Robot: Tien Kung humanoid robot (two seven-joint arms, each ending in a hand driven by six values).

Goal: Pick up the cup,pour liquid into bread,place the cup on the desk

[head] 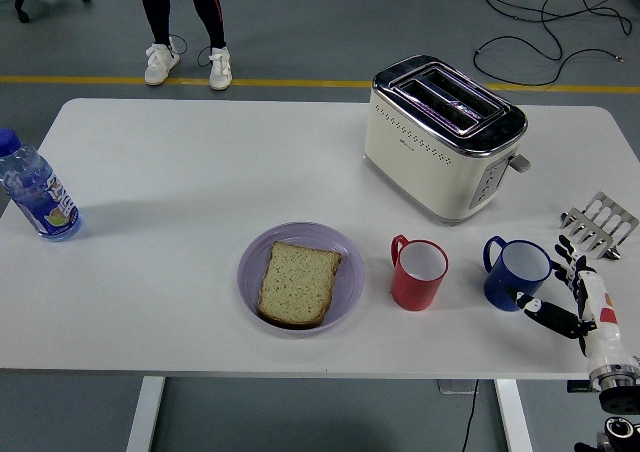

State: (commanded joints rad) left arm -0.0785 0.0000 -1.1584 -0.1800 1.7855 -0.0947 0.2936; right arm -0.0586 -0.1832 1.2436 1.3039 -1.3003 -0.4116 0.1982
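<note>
At the right end of the white bench (200,152), the robot's right hand (572,290) hovers just beside the dark blue ceramic mug (516,273), fingers spread and holding nothing; its thumb reaches across the mug's near side but I cannot tell whether it touches. The mug stands upright on the bench, handle to its left, with a red mug with a white inside (418,272) just to its left. Further left sits the lilac round plate (252,262) carrying a slice of toasted bread (298,283), untouched and dry as far as can be seen. A cream two-slot toaster (440,137) stands behind the mugs. Judging from this, nothing of the task is finished: the grasp is only being set up, and lifting, pouring over the bread and setting the mug back down all remain.
</note>
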